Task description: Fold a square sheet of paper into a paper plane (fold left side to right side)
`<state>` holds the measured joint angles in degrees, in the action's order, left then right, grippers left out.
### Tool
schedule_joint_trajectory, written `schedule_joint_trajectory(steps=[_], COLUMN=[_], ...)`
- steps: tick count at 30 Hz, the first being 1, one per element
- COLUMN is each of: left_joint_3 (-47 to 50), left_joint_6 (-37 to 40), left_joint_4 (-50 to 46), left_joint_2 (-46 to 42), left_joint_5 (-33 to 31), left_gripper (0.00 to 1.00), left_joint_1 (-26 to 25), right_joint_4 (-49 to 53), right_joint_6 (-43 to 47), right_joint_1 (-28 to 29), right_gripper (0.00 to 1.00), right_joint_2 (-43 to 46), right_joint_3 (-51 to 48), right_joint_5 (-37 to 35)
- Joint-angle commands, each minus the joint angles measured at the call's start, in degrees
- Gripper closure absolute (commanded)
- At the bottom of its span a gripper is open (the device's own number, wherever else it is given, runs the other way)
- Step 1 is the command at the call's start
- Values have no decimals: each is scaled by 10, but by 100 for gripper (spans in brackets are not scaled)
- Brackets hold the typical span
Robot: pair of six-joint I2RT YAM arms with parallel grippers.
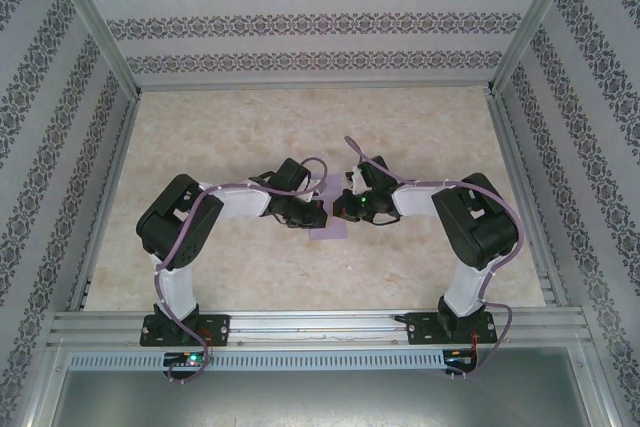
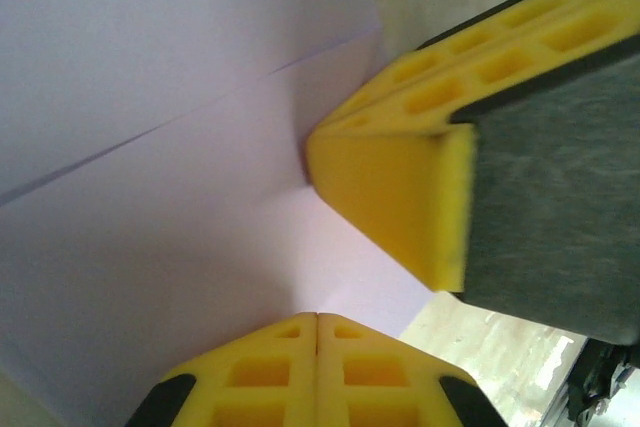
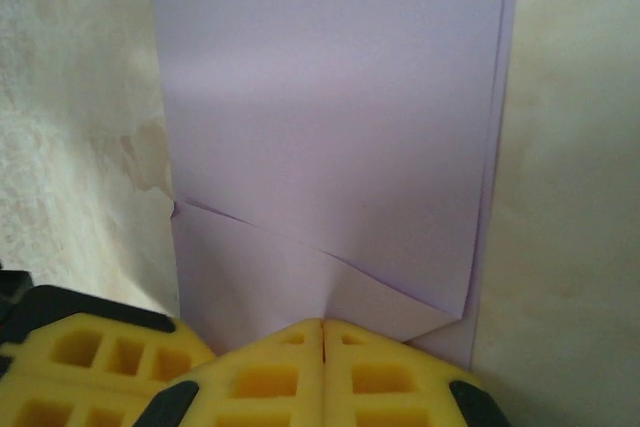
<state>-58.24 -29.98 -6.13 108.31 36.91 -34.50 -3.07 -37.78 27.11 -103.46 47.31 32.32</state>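
Note:
The square sheet of paper (image 1: 327, 229) is lavender and lies flat at the table's centre, folded into a narrow strip (image 3: 330, 97). A slanted flap edge crosses its near end. The lower layer peeks out along the strip's right edge. My left gripper (image 1: 319, 213) is shut, and its yellow tips (image 2: 317, 315) rest on the paper with nothing between them. My right gripper (image 1: 341, 209) is shut too, and its tips (image 3: 322, 322) press the paper at the slanted flap. The two grippers sit close together, tip to tip; the right gripper's fingers (image 2: 400, 182) show in the left wrist view.
The beige marbled tabletop (image 1: 250, 137) surrounds the paper. Aluminium frame rails (image 1: 320, 325) run along the near edge and up both sides. Patterned walls (image 1: 320, 17) close off the back and sides.

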Motion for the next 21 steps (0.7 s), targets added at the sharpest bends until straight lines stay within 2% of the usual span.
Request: schedule_joint_trajectory(steps=[1, 11, 21], left_joint_3=[-12, 26, 81], left_joint_6=[21, 17, 19], left_joint_4=[-20, -15, -18], left_joint_2=[7, -1, -45], left_joint_5=[-3, -11, 0], left_gripper=[97, 97, 97], left_joint_1=[-6, -6, -6], right_joint_4=[59, 94, 116], right_joint_6=[3, 22, 36], right_joint_1=[-1, -4, -14], right_gripper=[100, 100, 100], right_joint_2=[-34, -40, -46], right_joint_3=[-8, 2, 8], right_joint_5=[-52, -79, -90])
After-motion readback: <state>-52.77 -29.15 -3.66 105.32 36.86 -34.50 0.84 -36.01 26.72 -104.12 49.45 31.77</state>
